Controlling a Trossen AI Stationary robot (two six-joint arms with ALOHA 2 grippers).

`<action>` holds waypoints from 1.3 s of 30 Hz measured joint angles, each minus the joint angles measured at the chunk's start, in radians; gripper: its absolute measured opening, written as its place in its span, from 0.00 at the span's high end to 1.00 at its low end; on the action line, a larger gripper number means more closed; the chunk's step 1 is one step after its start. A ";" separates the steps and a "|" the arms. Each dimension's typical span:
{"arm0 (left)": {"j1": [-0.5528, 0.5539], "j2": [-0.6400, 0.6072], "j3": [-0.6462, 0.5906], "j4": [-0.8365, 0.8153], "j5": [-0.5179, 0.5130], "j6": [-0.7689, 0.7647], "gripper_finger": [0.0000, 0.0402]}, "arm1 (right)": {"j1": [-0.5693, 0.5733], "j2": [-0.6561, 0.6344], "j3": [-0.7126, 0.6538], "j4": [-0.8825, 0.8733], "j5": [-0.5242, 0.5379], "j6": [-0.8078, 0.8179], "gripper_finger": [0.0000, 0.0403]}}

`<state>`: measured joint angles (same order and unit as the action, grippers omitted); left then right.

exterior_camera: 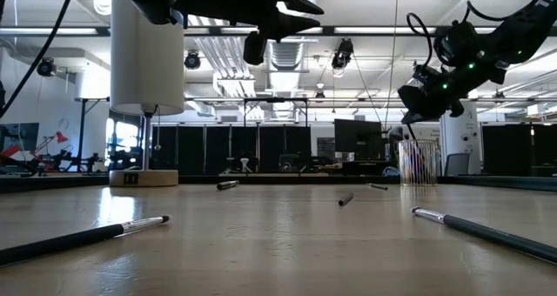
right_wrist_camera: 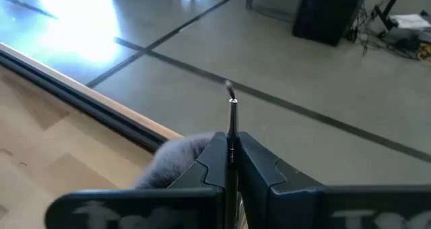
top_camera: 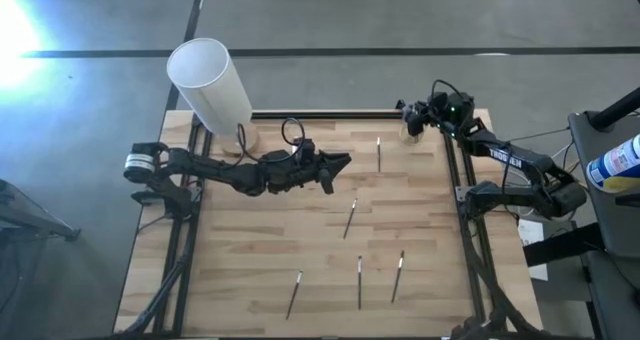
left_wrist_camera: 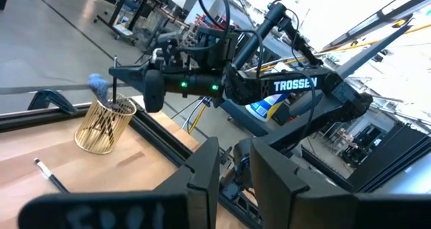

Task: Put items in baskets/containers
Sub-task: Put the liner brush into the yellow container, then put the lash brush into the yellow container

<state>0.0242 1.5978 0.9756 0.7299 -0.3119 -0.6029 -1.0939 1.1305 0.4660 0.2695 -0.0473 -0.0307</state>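
Observation:
A small clear yellowish cup (left_wrist_camera: 104,124) stands at the table's far right corner (top_camera: 411,132) with several sticks in it. My right gripper (right_wrist_camera: 232,155) hangs just above it (left_wrist_camera: 124,74), shut on one thin stick (left_wrist_camera: 114,87). A grey fluffy tuft (left_wrist_camera: 97,86) shows at the cup's rim. Loose sticks lie flat on the wood: two far back (top_camera: 379,152), one in the middle (top_camera: 350,218), three near the front (top_camera: 359,280). My left gripper (top_camera: 340,162) hovers high over the table's middle, open by a narrow gap, with nothing between its fingers. My right gripper pinches the stick's shaft (right_wrist_camera: 232,131) between its two fingers. The fingers (left_wrist_camera: 138,74) come nearly level, slanting a little down, from the table's right side, and lie across the stick. The stick stands upright, lifted clear of the table, its lower end (left_wrist_camera: 114,108) at the cup's mouth.
A tall white cylinder (top_camera: 210,85) on a wooden foot (exterior_camera: 144,177) stands at the far left corner. Black frame rails (top_camera: 455,195) run along the table's sides. Bare wood lies between the loose sticks.

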 joint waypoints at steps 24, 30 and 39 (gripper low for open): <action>0.000 0.000 0.000 -0.050 0.000 0.000 0.81 | 0.008 -0.120 0.045 -0.274 -0.003 0.142 0.73; 0.006 0.000 0.000 -0.077 0.000 0.000 0.81 | 0.068 -0.217 0.085 -0.476 -0.018 0.135 0.85; 0.032 0.000 -0.020 -0.084 0.060 0.019 0.85 | 0.295 -0.334 0.087 -0.669 -0.074 0.287 0.98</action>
<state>0.0565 1.5982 0.9556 0.6457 -0.2516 -0.5842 -0.7987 0.7967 0.5532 -0.3992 -0.1216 0.2566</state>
